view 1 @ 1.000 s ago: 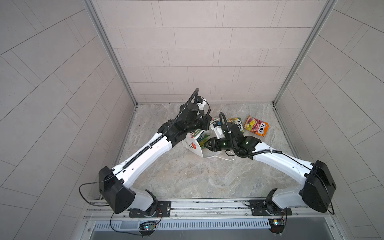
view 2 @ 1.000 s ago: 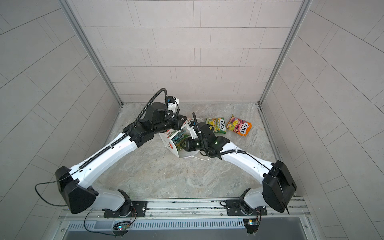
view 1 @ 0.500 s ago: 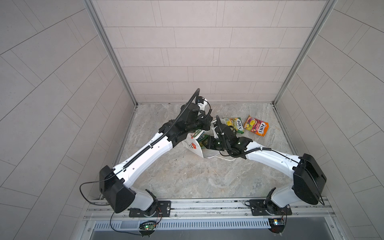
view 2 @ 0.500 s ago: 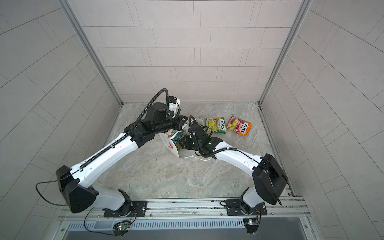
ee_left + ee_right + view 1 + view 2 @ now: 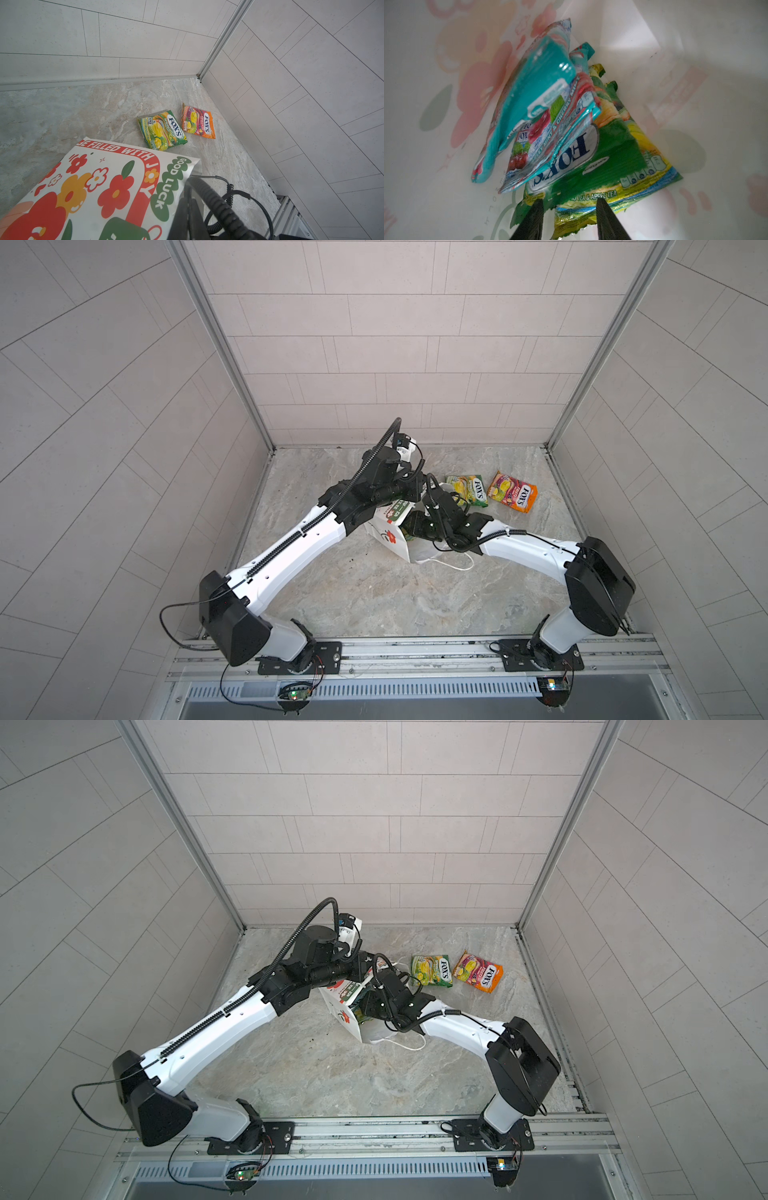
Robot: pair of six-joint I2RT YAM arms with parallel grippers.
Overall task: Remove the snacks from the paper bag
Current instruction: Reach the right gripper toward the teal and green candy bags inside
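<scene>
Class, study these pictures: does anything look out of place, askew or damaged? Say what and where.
The paper bag is tipped over, not upright, with one string handle trailing on the table. Inside, the packets lie jumbled and creased. The green packet looks crumpled at its edge.

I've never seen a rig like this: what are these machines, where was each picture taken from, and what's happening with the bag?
Two robot arms, left arm and right arm, stand at a marble table. Both top views look down on everything; the other two come from wrist cameras. A green-yellow packet and an orange-pink packet lie on the table. The left gripper is shut, apparently pinching the rim of the paper bag. The right wrist camera looks inside the bag: the right gripper is open, holding nothing, its fingers either side of a green packet's edge, teal packets beside it.
</scene>
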